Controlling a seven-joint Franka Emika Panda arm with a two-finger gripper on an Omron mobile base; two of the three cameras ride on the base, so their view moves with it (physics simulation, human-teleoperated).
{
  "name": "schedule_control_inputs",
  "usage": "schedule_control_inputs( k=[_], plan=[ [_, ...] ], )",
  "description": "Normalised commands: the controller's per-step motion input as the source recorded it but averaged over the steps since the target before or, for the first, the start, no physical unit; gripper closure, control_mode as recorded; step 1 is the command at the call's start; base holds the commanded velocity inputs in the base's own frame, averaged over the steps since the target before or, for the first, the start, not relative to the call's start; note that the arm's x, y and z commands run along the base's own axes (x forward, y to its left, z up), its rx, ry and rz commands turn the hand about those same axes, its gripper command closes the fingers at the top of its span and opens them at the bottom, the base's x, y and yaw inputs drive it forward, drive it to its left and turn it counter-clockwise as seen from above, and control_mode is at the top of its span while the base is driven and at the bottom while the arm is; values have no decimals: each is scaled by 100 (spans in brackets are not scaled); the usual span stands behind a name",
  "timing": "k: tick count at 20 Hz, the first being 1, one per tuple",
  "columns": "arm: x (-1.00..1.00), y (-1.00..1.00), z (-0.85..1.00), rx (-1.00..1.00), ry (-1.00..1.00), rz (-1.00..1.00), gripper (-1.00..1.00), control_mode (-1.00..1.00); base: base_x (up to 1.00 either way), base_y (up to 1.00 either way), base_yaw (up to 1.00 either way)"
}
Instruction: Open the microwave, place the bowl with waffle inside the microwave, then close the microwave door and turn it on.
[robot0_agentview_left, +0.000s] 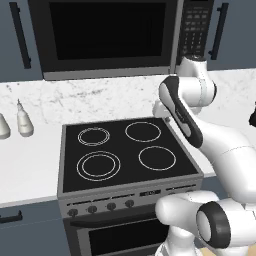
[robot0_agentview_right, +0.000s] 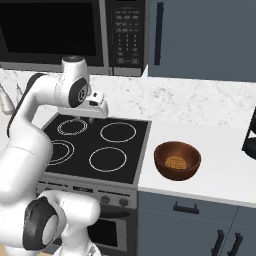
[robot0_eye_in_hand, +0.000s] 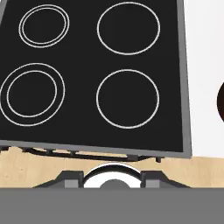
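Observation:
The microwave (robot0_agentview_left: 110, 35) hangs above the stove, its microwave door (robot0_agentview_left: 107, 70) shut and the keypad (robot0_agentview_right: 127, 35) at its right. On the white counter right of the stove sits the reddish-brown bowl (robot0_agentview_right: 177, 160) with the tan waffle (robot0_agentview_right: 176, 163) inside. A dark sliver of the bowl (robot0_eye_in_hand: 221, 103) shows at the right edge of the hand view. My gripper (robot0_agentview_right: 92, 119) hangs over the stove's front part, pointing down, well left of the bowl and below the microwave. In the hand view the gripper (robot0_eye_in_hand: 111, 178) has its dark tips apart with nothing between them.
The black four-ring stove (robot0_agentview_left: 125, 152) with oven knobs lies under the hand. Two pale bottles (robot0_agentview_left: 24, 122) stand on the left counter. A dark appliance (robot0_agentview_right: 250, 135) stands at the far right of the counter. Blue-grey cabinets flank the microwave.

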Motion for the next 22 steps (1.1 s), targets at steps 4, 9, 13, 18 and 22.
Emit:
schedule_control_inputs(
  k=[4, 9, 13, 18, 22],
  plan=[
    [-22, 0, 2, 0, -8, 3, -100, -100, 0, 0, 0],
    [-53, -1, 32, 0, -30, 1, -100, -100, 0, 0, 0],
    [-44, -4, 53, 0, -30, 0, -100, -100, 0, 0, 0],
    [-13, -6, 64, 0, -17, -3, -100, -100, 0, 0, 0],
    [0, -13, 73, 0, -12, -8, -100, -100, 0, 0, 0]
  ],
)
